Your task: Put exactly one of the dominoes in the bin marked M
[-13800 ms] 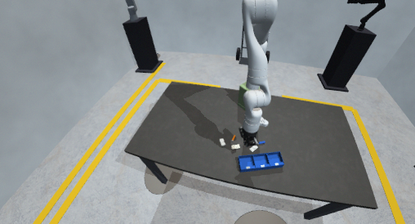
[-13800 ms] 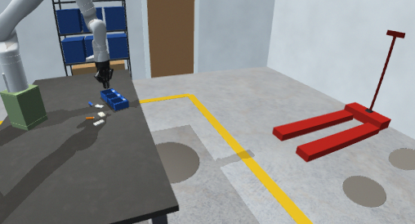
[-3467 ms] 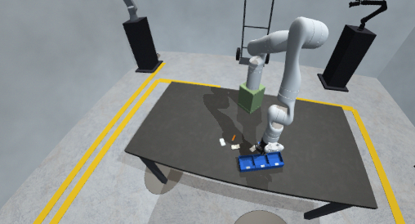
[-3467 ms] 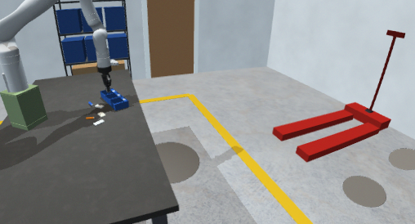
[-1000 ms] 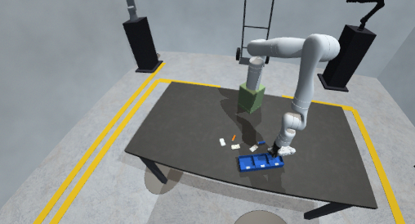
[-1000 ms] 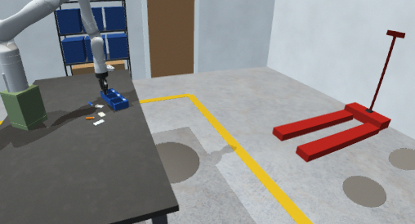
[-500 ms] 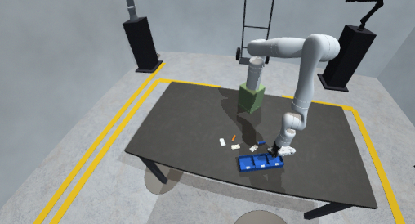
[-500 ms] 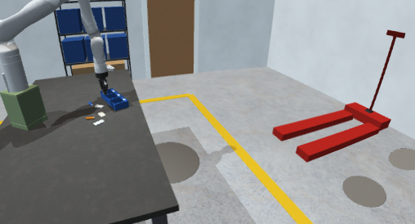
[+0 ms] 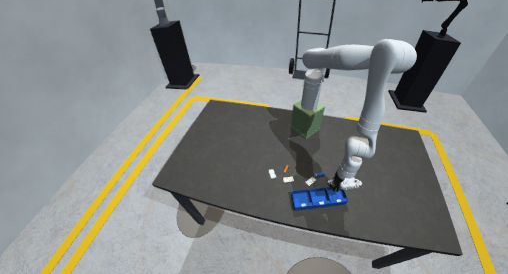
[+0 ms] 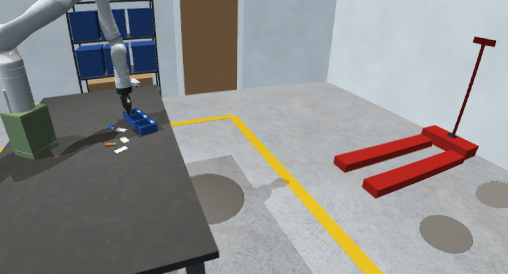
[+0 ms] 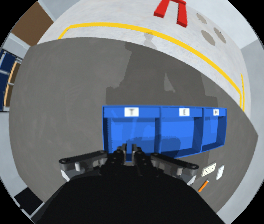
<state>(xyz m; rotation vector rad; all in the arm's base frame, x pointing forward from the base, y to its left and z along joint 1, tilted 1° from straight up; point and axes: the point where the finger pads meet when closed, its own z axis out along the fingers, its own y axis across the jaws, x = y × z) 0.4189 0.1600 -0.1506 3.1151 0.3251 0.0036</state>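
Above the end of the blue bin row point(image 9: 319, 198), the claw point(image 9: 335, 184) is pressed together, pinching nothing.

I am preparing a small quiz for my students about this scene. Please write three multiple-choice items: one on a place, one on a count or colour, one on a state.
1. Where is the gripper?
A. at one end of the blue bin
B. beside the green block
C. over the floor

2. How many compartments has the blue bin?
A. two
B. three
C. five

3. What is the state of the gripper?
A. wide open
B. nearly shut
C. out of view

Answers:
1 A, the top view shows it at the bin's end.
2 B, the wrist view shows three labelled sections.
3 B, its fingers stand close together.
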